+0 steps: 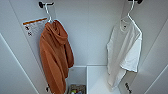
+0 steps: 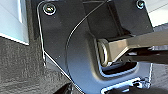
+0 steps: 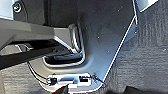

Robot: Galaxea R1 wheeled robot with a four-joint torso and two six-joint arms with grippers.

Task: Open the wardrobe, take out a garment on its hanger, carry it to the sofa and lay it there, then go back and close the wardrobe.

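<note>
- Grippers: the fingers cannot be made out in either wrist view, so whether they are released or clenched cannot be told; both wrist cameras look down past the robot's own dark plate at grey carpet point(image 2: 20, 65).
- Wardrobe point(image 1: 90, 32): stands open; the white interior faces the head camera, with its doors swung out at either side.
- Hanger point(image 1: 130, 11): thin, white, hooked over a dark peg at the upper right of the interior.
- Garment point(image 1: 125, 50): white T-shirt draped on that hanger, hanging free, well apart from the orange hoodie.
- Orange hoodie point(image 1: 56, 57): on its own white hanger, upper left; not to be taken.
- Label sheet point(image 1: 35, 26): stuck to the inner wall beside the hoodie.
- Small box of objects point(image 1: 77, 89): low on the wardrobe floor.
- Step judged in hand: taking out the garment. Advice: approach the hanger near its hook rather than the thin fabric, lift upward to clear the peg before drawing back, and keep the shirt off the right door edge.
</note>
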